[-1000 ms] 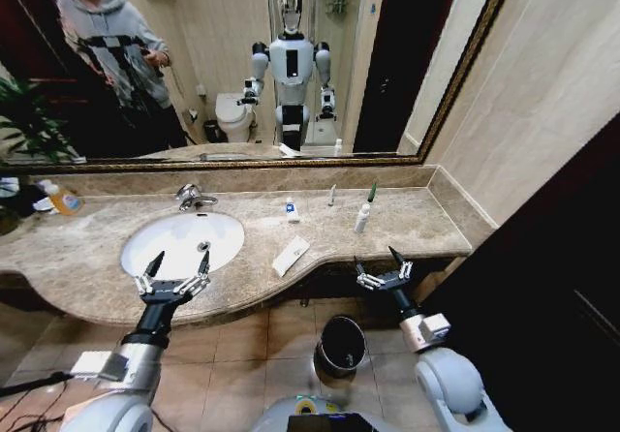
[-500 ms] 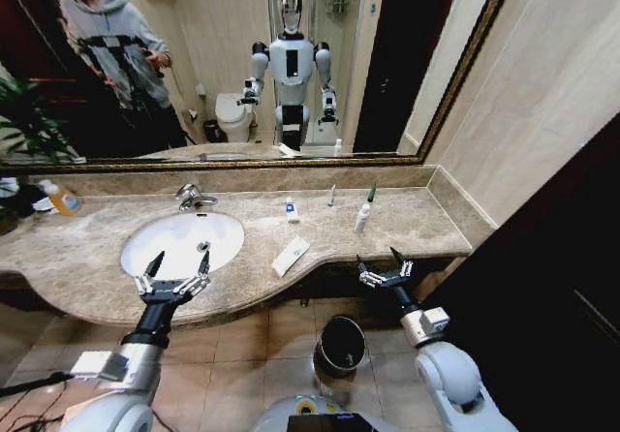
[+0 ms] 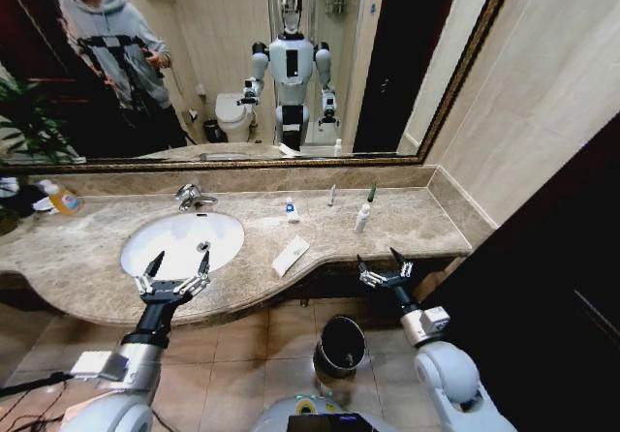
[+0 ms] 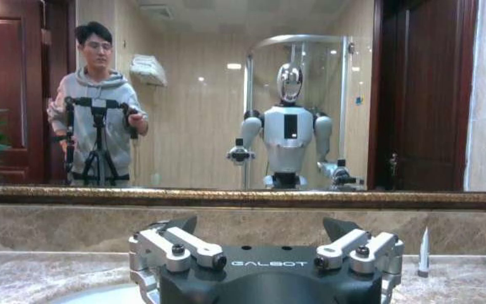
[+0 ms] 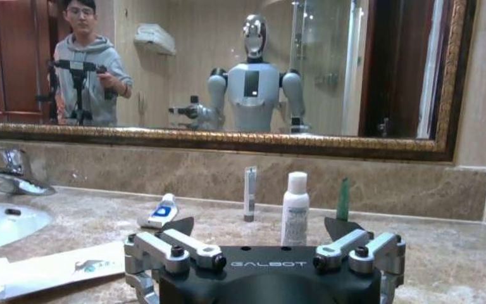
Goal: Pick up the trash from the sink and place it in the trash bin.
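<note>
Trash lying scattered on the marble desk [image 3: 407,221] rather than inside the sink [image 3: 182,242]: flat white packet [image 3: 291,255] resting just beside the basin's rim, long axis running diagonally toward the front edge; tiny white-blue tube [image 3: 291,209] farther back; thin grey stick [image 3: 331,196], white bottle [image 3: 362,217] and green pointed tube standing upright near the back wall. Sitting nearer the bottle and stick: right gripper [image 3: 383,275], hovering above the level of the desk's front edge, jaws spread wide and holding nothing, bottle straight ahead and beyond. Hanging over the basin's front rim with jaws likewise released and empty: left gripper [image 3: 174,279], probably farther from the packet. Standing on the floor between the arms: trash bin [image 3: 341,344]. Partly cut off in the right wrist view: packet, with the bottle's foot hard to make out.
</note>
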{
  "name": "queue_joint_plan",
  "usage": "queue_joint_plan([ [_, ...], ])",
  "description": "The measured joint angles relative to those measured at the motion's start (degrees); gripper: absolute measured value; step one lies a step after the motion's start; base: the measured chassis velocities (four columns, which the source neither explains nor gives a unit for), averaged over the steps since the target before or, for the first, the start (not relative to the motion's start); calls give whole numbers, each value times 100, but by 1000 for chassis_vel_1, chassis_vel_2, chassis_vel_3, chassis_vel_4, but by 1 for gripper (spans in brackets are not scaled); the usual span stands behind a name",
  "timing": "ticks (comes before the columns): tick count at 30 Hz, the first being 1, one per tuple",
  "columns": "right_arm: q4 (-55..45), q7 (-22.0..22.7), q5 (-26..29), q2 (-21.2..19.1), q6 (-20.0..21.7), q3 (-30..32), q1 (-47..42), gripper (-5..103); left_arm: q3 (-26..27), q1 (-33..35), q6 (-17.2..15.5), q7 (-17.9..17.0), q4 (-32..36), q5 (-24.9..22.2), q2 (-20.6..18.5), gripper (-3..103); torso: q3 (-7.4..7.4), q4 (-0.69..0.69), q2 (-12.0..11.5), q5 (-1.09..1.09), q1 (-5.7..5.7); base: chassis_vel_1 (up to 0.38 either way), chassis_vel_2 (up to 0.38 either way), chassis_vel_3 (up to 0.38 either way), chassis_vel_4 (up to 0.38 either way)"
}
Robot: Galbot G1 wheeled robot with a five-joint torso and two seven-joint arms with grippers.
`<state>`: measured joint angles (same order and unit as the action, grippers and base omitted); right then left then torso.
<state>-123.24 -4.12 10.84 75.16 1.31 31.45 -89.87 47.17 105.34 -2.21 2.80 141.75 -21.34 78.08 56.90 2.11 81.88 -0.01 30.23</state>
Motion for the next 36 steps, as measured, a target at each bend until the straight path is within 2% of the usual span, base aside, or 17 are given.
queue_joint_plan([
  [8,496,82,81,-154,105,-98,625,100,0,0,0,0,0,0,0,100,0,0,0,0,0,0,0,0,0],
  [14,1214,103,212,-274,263,-330,1453,100,0,0,0,1,0,0,0,100,0,0,0,1,0,0,0,0,0],
  [24,2641,127,423,-161,303,-589,2827,100,0,0,0,0,0,0,0,100,1,1,0,1,1,0,0,0,0],
  [34,3524,60,444,4,113,-688,3484,101,0,0,0,0,0,0,0,100,0,1,0,0,1,0,0,0,0],
  [36,3670,27,434,6,19,-688,3600,92,0,0,0,0,0,0,0,100,0,1,-1,0,1,0,0,0,0],
])
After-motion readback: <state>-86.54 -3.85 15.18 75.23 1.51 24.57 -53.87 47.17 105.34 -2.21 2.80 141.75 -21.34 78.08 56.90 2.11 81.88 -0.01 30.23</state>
